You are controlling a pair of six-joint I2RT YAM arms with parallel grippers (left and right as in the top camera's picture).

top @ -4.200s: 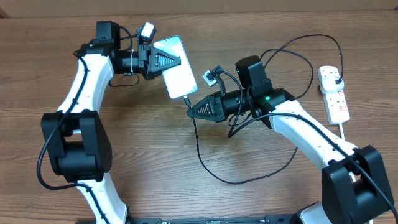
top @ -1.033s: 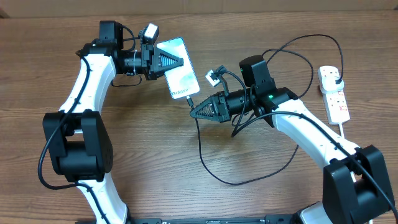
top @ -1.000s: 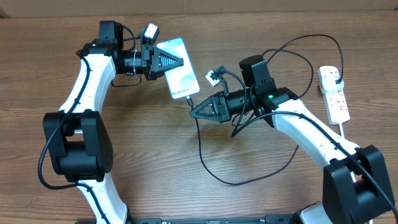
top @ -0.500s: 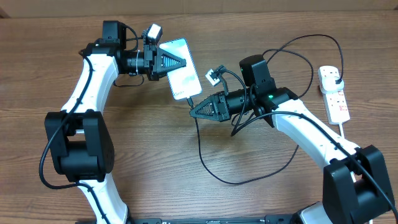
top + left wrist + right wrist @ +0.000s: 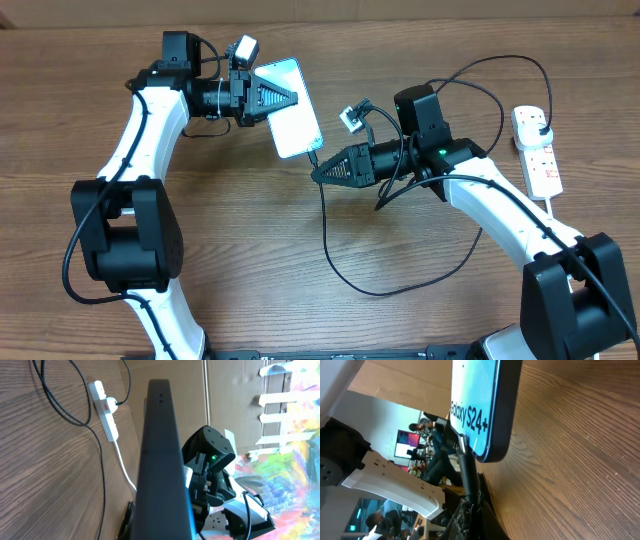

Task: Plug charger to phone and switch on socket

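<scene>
The phone (image 5: pixel 300 125) is held up off the table, its light blue screen lit. My left gripper (image 5: pixel 284 98) is shut on its upper part. In the left wrist view the phone (image 5: pixel 162 460) shows edge-on. In the right wrist view its screen (image 5: pixel 475 400) reads "Galaxy S24+". The charger's connector tip (image 5: pixel 462 442) is close to the phone's bottom edge. My right gripper (image 5: pixel 320 172) is shut on the black cable (image 5: pixel 468 477) just behind the tip. The cable (image 5: pixel 380 290) loops over the table to the black plug (image 5: pixel 541 124) in the white socket (image 5: pixel 538 158).
The socket's thick white cord (image 5: pixel 556 212) runs toward the front right. The socket also shows in the left wrist view (image 5: pixel 107 414), with black cable (image 5: pixel 75 415) beside it. Slack cable loops lie behind my right arm (image 5: pixel 470 90). The table is brown wood (image 5: pixel 250 250).
The right gripper shifted slightly right with the cable. The phone's screen is still lit, and the connector stays at its bottom edge.
</scene>
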